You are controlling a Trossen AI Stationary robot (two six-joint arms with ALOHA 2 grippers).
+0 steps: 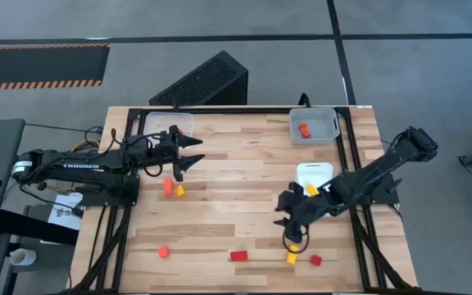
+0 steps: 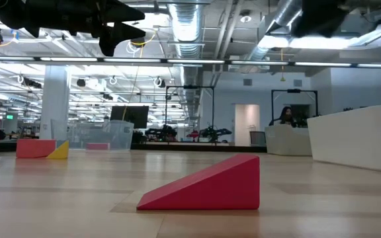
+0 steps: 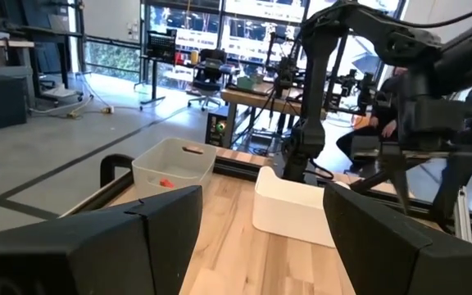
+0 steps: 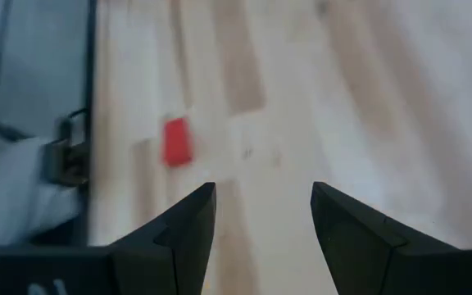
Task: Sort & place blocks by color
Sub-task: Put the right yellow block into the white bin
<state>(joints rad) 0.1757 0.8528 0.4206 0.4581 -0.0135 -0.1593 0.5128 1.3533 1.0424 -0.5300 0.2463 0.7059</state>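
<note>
Small blocks lie scattered on the wooden table: an orange one [image 1: 168,187] beside a yellow one [image 1: 180,191], a red-orange one [image 1: 163,251], a red wedge [image 1: 238,256] [image 2: 204,185], a yellow-orange one [image 1: 292,258] and a red one [image 1: 315,260] near the near edge. An orange block [image 1: 303,129] [image 3: 165,183] lies in the grey tray [image 1: 328,131], a yellow one [image 1: 310,189] in the white tray [image 1: 318,170]. My left gripper [image 1: 193,154] [image 3: 260,238] hovers open, above and beyond the orange and yellow pair. My right gripper [image 1: 288,220] [image 4: 263,205] is open above the table; a red block [image 4: 176,141] lies ahead of it.
A clear tray [image 1: 170,124] [image 2: 101,135] sits at the far left corner of the table. A black frame runs around the table top. A dark slanted box [image 1: 203,80] stands on the floor beyond the far edge. Bare wood lies in the table's middle.
</note>
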